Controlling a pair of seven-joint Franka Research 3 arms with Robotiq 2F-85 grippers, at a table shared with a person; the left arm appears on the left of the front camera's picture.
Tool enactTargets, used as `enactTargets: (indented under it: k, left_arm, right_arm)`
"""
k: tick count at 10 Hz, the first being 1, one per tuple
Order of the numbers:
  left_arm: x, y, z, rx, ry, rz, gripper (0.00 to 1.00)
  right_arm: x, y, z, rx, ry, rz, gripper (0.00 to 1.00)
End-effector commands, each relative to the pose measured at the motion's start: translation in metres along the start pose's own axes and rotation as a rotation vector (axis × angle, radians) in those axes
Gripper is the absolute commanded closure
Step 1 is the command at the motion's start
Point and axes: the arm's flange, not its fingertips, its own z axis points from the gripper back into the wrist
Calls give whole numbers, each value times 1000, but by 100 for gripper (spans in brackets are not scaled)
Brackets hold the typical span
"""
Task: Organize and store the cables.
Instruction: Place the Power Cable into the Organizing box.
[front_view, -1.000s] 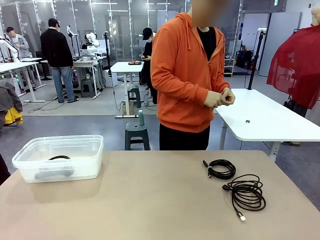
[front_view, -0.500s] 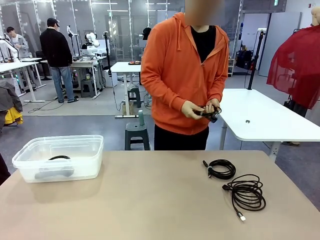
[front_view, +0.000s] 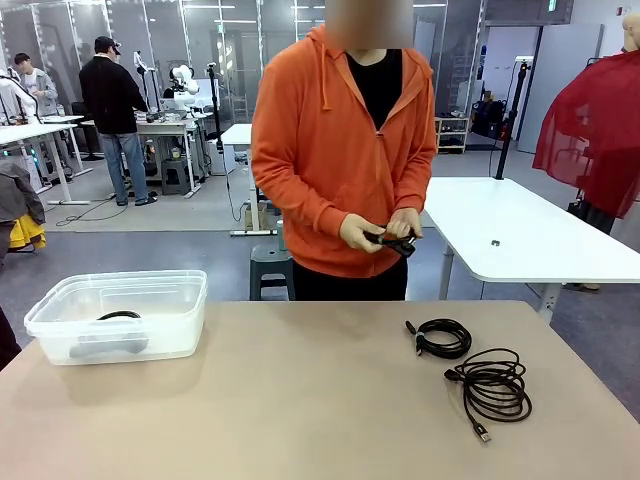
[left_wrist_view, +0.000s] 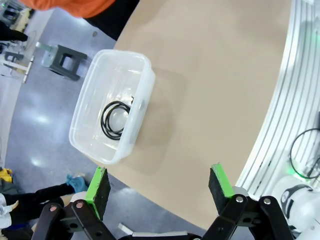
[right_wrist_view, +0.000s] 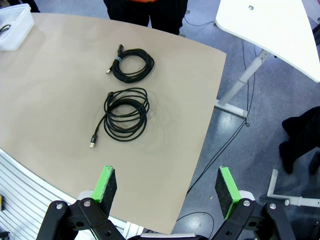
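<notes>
Judging cables (right_wrist_view: 125, 114) light, limp, prone to uncoil | best pinched across the bundled strands at coil rim | left gripper (left_wrist_view: 160, 182), right gripper (right_wrist_view: 167, 186) both gape wide, holding nothing.

No legible text, labels, brands or numbers in any view. Small green sign (front_view: 551, 5) high on the far wall, front view: too small to read.

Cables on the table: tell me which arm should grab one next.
Right. The small cable coil and the large cable coil lie on the right side of the table, below the open right gripper. The left gripper, also open, faces the bin on the left.
</notes>
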Motion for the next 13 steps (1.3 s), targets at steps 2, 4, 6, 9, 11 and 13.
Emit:
enactTargets:
  k: [2, 4, 6, 9, 11, 13]
  left_arm:
    - [2, -1, -2, -46, -62, -17, 0]
    - [5, 0, -2, -79, -78, -24, 0]
    - [7, 5, -3, -85, -83, -15, 0]
    - [6, -2, -5, -51, -61, -21, 0]
    - [6, -2, -5, -51, -61, -21, 0]
    - [6, -2, -5, -51, -61, -21, 0]
  right_arm:
    - [-3, 0, -2, 5, 0, -2, 0]
    - [-3, 0, -2, 5, 0, -2, 0]
    - [-3, 0, -2, 5, 0, -2, 0]
    - [-3, 0, -2, 5, 0, -2, 0]
    - [-3, 0, -2, 5, 0, -2, 0]
    - [-3, 0, -2, 5, 0, -2, 0]
